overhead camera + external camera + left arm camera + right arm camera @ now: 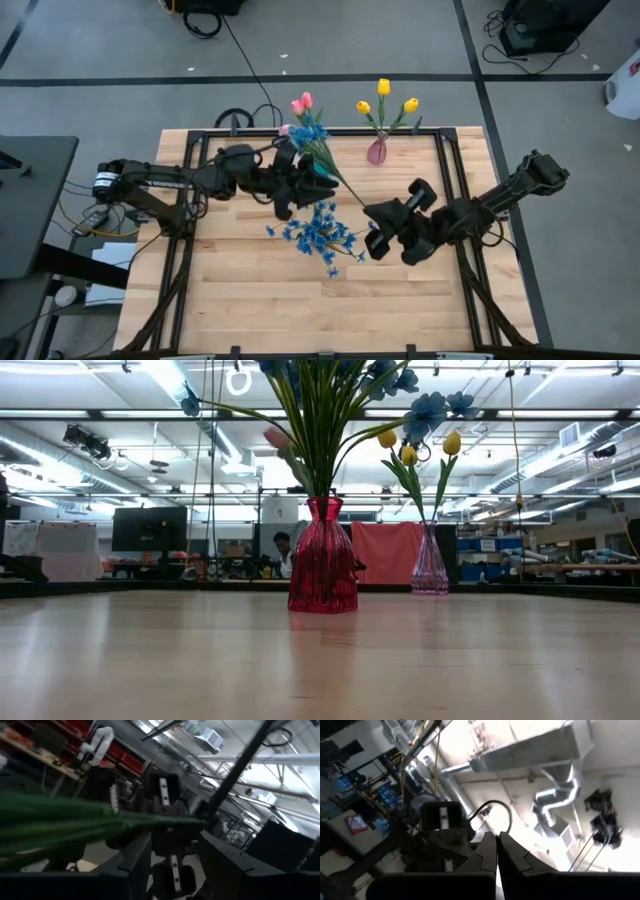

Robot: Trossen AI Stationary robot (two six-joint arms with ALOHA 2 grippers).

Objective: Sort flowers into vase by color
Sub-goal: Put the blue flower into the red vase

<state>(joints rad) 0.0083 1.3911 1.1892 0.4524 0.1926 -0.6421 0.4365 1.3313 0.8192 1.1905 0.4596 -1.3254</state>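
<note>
High view: the left hand (300, 188) and the right hand (372, 215) meet over the middle of the surface (250, 290), with a bunch of flowers strung between them. The bunch (318, 152) — blue blossoms — lies on a slant, heads toward the back edge and stems running down toward the right hand.

The left hand's fingers are part-way open beside the green stems (75, 822), about mid-length. The right hand's fingers are pressed shut at the stem tips; whether they actually pinch a stem is not clear.

A second spray of blue blossoms (322, 234) sits just in front of the two hands. In the low view it stands in a red vase (323, 557). The yellow tulips (384, 103) stand in a pink vase (377, 150) at the back edge.

The red vase lies directly below and between the hands — so either arm is near, but whether the right has the hold is not clear, and I judge the stems must swing upright, tips down, before they can go in.
</note>
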